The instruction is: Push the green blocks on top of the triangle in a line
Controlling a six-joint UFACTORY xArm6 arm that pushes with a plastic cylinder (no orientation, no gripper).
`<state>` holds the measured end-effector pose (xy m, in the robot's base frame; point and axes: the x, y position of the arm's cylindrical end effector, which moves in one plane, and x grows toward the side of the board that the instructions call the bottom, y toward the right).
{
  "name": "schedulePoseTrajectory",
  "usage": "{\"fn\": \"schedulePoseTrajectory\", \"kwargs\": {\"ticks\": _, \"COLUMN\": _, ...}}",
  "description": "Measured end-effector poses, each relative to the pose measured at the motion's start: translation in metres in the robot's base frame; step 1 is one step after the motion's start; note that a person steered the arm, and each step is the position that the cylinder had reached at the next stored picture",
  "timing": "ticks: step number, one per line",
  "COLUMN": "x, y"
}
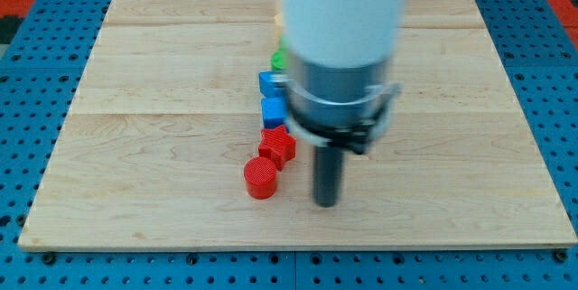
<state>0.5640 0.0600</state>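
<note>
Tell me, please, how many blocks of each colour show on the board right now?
Red: 2, a cylinder and a star-like block.
Blue: 2, one below the other.
Green: 1, mostly hidden by the arm.
Yellow: 1 sliver, also mostly hidden.
Total in view: 6; the arm may hide more.
My tip is right of the red pair.

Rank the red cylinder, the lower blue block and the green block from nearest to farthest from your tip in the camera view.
From my tip:
1. Red cylinder, just to the view's left of the tip.
2. Lower blue block, up and to the view's left, above the red blocks.
3. Green block, farthest, toward the view's top, partly hidden behind the arm.
</note>
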Motion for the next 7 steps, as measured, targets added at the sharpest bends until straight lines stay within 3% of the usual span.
{"fn": "schedulePoseTrajectory", "kwargs": {"ticks": 1, "x": -0.066, "y": 0.055}}
{"fn": "schedulePoseTrajectory", "kwargs": {"ticks": 2, "x": -0.133, "y": 0.065}}
{"fn": "schedulePoseTrajectory", "kwargs": {"ticks": 5, "x": -0.182, "y": 0.113}}
{"fn": "schedulePoseTrajectory", "kwargs": {"ticks": 7, "x": -0.188, "y": 0.092}}
